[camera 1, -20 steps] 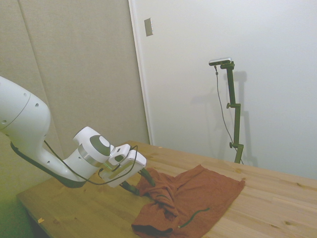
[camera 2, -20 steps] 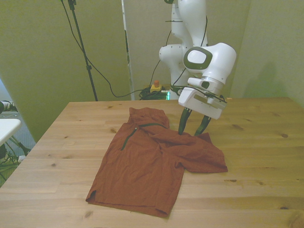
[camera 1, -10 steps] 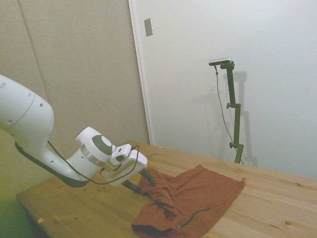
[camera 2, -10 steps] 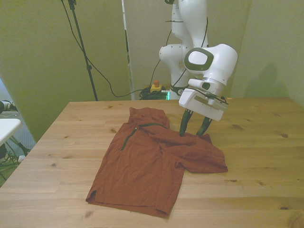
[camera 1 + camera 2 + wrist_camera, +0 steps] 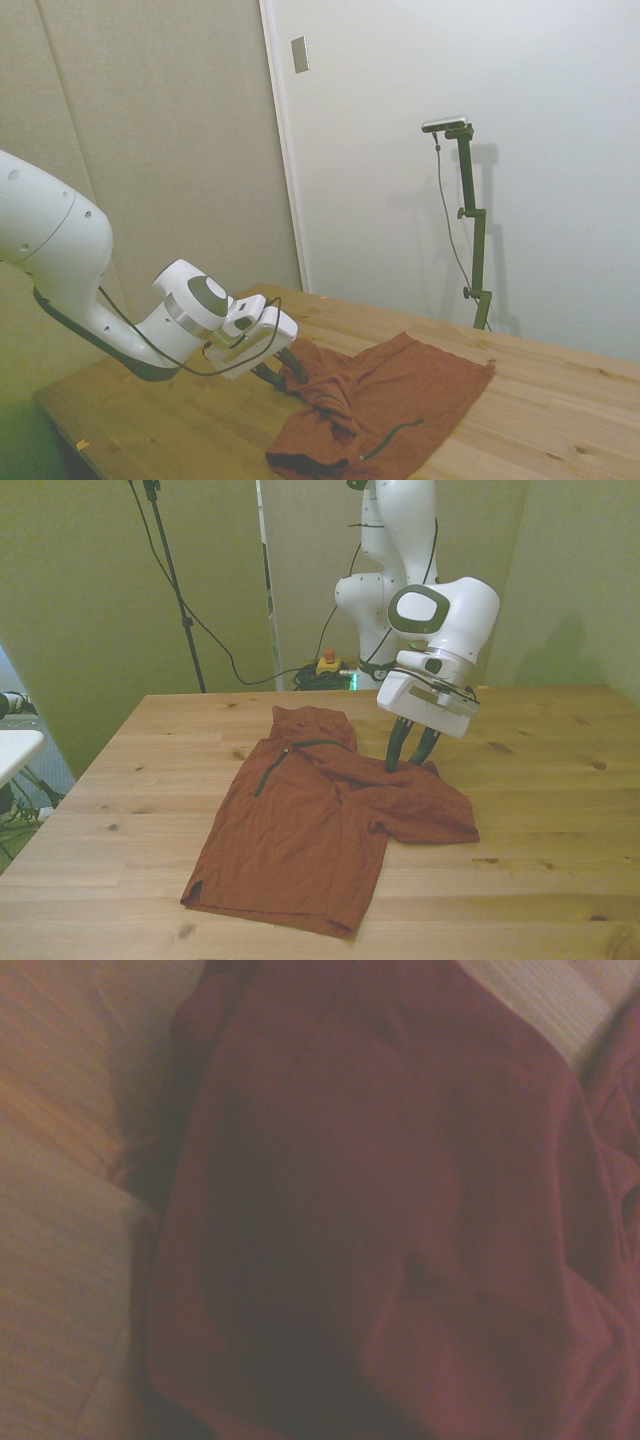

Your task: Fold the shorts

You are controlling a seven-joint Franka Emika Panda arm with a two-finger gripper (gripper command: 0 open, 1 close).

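Note:
The rust-red shorts (image 5: 300,820) lie spread on the wooden table (image 5: 545,790), with one part folded and rumpled toward the front view's right. A dark green pocket line shows near their far end. My gripper (image 5: 408,764) points down at the rumpled far-right edge of the cloth, its dark fingers partly closed but still apart at the fabric. In the side view the gripper (image 5: 277,374) sits at the far-left corner of the shorts (image 5: 400,400), low on the table. The wrist view is filled by blurred red shorts (image 5: 380,1210) over wood.
Bare wood surrounds the cloth on all sides, widest at the front view's right. A white object (image 5: 15,745) pokes in beyond the table's left edge. Cables and a small red-topped box (image 5: 326,663) sit on the floor behind the table.
The fingers, spread apart over the cloth's edge before, have begun to close but are still apart. The wrist has sunk slightly; the shorts lie as they did.

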